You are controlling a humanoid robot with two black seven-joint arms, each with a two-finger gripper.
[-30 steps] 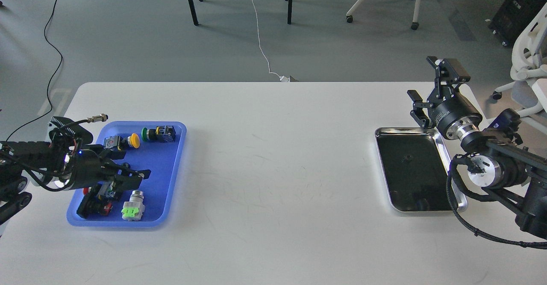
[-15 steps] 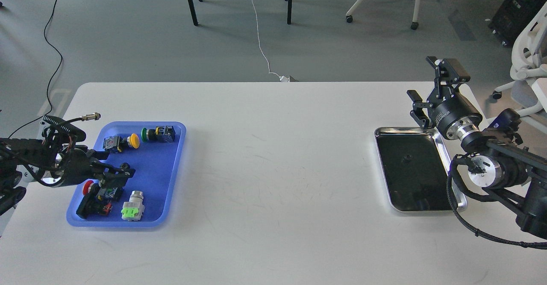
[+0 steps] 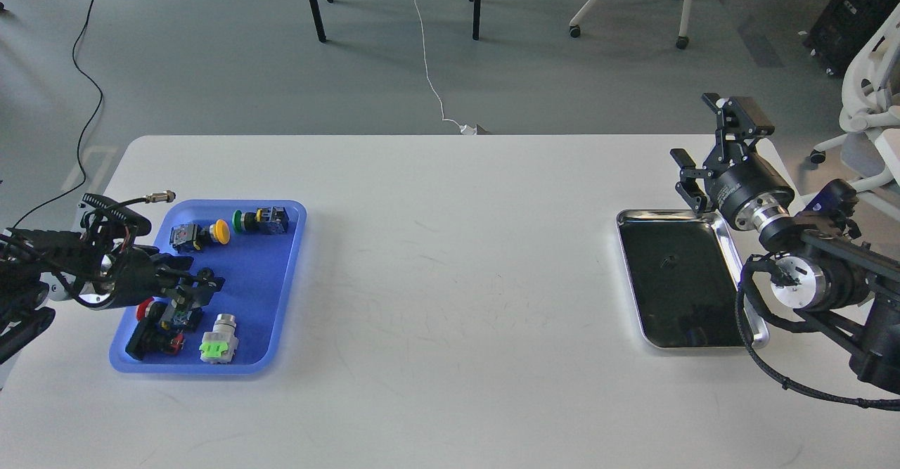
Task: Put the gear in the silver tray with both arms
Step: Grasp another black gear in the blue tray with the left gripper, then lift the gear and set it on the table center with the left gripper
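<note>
The silver tray [image 3: 630,272] lies at the right of the white table, and its dark mirror bottom holds nothing. Small switch and button parts lie in a blue plastic tray [image 3: 281,272] at the left: a yellow button [image 3: 213,232], a green button [image 3: 247,221], a silver switch with a green base [image 3: 219,342] and a black part with a red cap [image 3: 156,327]. My left gripper [image 3: 198,278] is low over the blue tray's left half, just above the black part, with its fingers apart and empty. My right gripper [image 3: 706,131] is open and empty, raised over the silver tray's far edge.
The white table [image 3: 450,279] lies between the two trays. Its far edge runs behind both grippers. On the floor beyond are chair legs [image 3: 313,5], a white cable [image 3: 429,75] and office chairs [image 3: 865,110] at the right.
My left gripper drew back to the left out over the blue tray, then shifted slightly right again. The parts in the tray have not moved. The right arm has not moved.
</note>
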